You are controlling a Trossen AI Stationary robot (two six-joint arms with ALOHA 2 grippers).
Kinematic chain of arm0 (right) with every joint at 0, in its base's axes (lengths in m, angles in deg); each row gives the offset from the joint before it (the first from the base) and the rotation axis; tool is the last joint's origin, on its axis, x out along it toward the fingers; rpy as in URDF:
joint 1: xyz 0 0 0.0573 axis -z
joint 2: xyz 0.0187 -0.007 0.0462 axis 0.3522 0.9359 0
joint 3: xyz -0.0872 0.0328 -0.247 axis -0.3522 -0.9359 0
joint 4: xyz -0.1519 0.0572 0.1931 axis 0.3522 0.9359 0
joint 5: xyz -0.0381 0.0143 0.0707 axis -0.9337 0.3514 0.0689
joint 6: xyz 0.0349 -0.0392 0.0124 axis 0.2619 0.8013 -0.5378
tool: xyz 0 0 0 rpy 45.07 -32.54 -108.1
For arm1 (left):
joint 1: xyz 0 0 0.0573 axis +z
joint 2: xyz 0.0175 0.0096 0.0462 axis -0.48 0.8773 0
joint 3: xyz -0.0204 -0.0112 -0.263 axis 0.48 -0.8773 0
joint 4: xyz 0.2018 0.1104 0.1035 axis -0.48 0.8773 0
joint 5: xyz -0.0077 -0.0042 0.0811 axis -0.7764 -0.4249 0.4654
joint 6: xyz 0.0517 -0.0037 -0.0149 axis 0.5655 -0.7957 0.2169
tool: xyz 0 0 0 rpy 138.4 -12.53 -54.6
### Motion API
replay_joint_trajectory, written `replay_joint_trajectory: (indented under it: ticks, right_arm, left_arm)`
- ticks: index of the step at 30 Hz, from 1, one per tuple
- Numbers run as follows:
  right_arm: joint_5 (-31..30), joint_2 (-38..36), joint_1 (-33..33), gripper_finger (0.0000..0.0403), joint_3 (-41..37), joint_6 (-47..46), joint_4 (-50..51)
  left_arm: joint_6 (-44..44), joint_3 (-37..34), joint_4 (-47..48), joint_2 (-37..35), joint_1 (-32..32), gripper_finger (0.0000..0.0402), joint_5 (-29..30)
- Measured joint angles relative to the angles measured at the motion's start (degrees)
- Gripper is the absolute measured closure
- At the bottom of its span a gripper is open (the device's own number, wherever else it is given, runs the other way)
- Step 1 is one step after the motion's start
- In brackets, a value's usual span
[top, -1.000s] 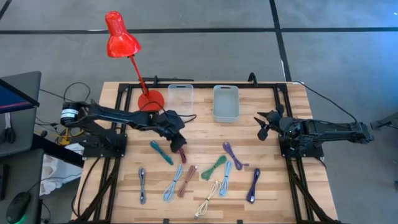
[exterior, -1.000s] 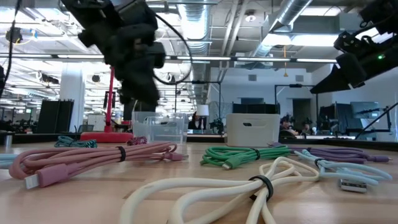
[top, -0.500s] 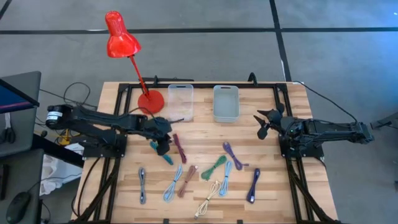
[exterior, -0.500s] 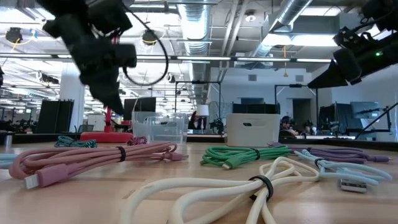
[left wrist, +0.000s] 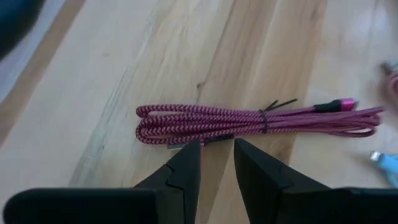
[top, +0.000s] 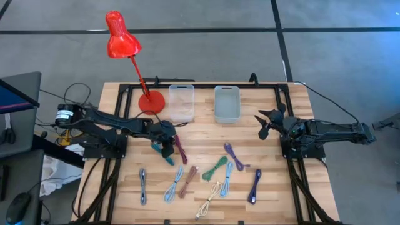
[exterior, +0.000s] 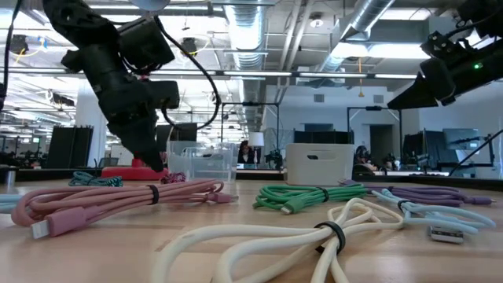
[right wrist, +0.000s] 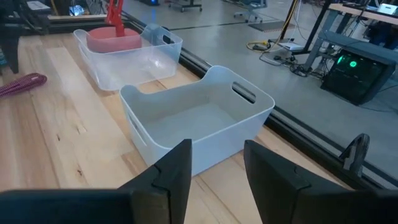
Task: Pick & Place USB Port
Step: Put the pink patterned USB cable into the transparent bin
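A maroon braided USB cable [top: 180, 149], coiled and tied, lies flat on the wooden table left of centre. The left wrist view shows its whole length [left wrist: 249, 118]. My left gripper [top: 168, 150] hovers low just to the cable's left, over a teal cable [top: 160, 149]. Its fingers stand narrowly open [left wrist: 216, 146], their tips at the bundle's edge with nothing between them. In the low view it hangs close to the tabletop [exterior: 156, 163]. My right gripper [top: 265, 125] waits open at the table's right side, facing the bins [right wrist: 214, 162].
A clear bin [top: 181, 102] and a white bin [top: 227, 103] stand at the far edge, with a red lamp's base [top: 150, 100] beside them. Several more coiled cables lie toward the near edge, among them purple [top: 232, 155], green [top: 214, 169] and cream [top: 209, 200].
My left gripper swung away from above the maroon cable toward the table's left, then came back a little toward the cable and sank lower. The maroon cable now lies uncovered on the table.
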Motion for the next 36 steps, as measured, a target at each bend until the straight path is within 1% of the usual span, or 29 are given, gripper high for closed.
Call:
replay_joint_trajectory:
  ticks: [3,7,11,14,17,21,26,31,36]
  right_arm:
    - [0.0,0.0,0.0,0.0262,0.0,0.0,0.0]
    - [0.0,0.0,0.0,0.0264,0.0,0.0,0.0]
    - [0.0,0.0,0.0,0.0268,0.0,0.0,0.1]
    - [0.0,0.0,0.0,0.0269,0.0,0.0,0.1]
    - [0.0,0.0,0.0,0.0269,0.0,-0.1,0.1]
    - [0.0,0.0,0.0,0.0269,0.0,-0.1,0.1]
    - [0.0,0.0,0.0,0.0269,0.0,-0.1,0.1]
    - [0.0,0.0,0.0,0.0269,0.0,-0.1,0.1]
    - [0.0,0.0,0.0,0.0269,0.0,0.0,0.1]
  left_arm:
    - [0.0,0.0,-2.5,2.4,0.0,0.0277,0.1]
    - [0.0,0.0,-6.1,4.7,0.0,0.0228,1.8]
    - [-0.2,0.0,-7.5,5.3,0.0,0.0183,2.0]
    - [-0.8,0.0,-8.9,5.3,0.0,0.0163,2.0]
    - [-3.2,0.0,-11.2,5.3,0.0,0.0154,2.0]
    - [-7.1,0.0,-14.2,5.3,0.0,0.0151,2.0]
    - [-10.8,0.0,-14.0,5.3,0.0,0.0155,2.1]
    - [-11.0,0.0,-13.9,5.3,0.0,0.0151,5.1]
    - [-13.0,0.0,-11.7,5.3,0.0,0.0145,5.2]
